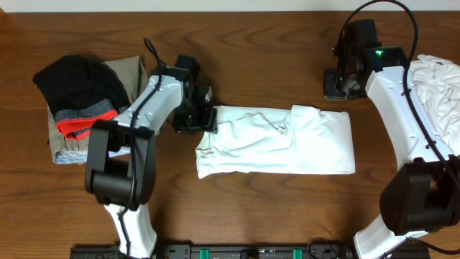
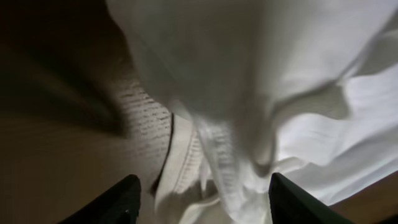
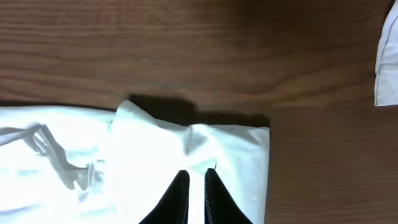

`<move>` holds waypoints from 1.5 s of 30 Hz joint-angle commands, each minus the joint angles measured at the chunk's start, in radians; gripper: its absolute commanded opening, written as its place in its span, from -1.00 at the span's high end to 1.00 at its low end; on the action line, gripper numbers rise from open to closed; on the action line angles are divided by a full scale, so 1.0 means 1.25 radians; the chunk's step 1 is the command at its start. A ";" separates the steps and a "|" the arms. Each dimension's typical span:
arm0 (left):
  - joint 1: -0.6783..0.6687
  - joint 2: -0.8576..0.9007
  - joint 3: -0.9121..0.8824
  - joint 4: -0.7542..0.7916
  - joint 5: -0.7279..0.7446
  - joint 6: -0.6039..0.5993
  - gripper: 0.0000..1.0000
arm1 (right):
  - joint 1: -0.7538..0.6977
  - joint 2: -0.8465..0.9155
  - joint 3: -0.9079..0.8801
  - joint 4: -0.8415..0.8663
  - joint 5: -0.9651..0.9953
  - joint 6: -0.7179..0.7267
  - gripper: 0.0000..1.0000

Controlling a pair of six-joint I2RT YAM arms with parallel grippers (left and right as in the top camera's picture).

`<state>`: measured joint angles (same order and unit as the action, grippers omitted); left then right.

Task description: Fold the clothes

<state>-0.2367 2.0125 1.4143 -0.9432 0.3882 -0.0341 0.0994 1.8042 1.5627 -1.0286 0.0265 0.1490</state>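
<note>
A white garment (image 1: 277, 140) lies folded into a long band across the middle of the table. My left gripper (image 1: 205, 119) is at its left end, low over the cloth. In the left wrist view its jaws (image 2: 204, 186) are part open, with bunched white fabric (image 2: 280, 81) and a ribbed hem between and ahead of them. My right gripper (image 1: 339, 85) is raised behind the garment's right end. In the right wrist view its fingers (image 3: 197, 174) are close together with nothing between them, above the garment's right part (image 3: 155, 162).
A stack of black, grey-with-red-trim and khaki pieces (image 1: 79, 108) sits at the left. A heap of white clothes (image 1: 438, 86) lies at the right edge; it also shows in the right wrist view (image 3: 388, 62). Bare wood lies in front of the garment.
</note>
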 commanded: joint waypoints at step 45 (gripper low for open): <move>0.044 0.136 -0.021 0.047 0.151 0.065 -0.37 | 0.006 0.005 -0.005 -0.010 0.005 -0.003 0.82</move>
<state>-0.1471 2.1292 1.4445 -0.8864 0.6235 0.0452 0.1020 1.8046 1.5620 -1.0389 0.0261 0.1490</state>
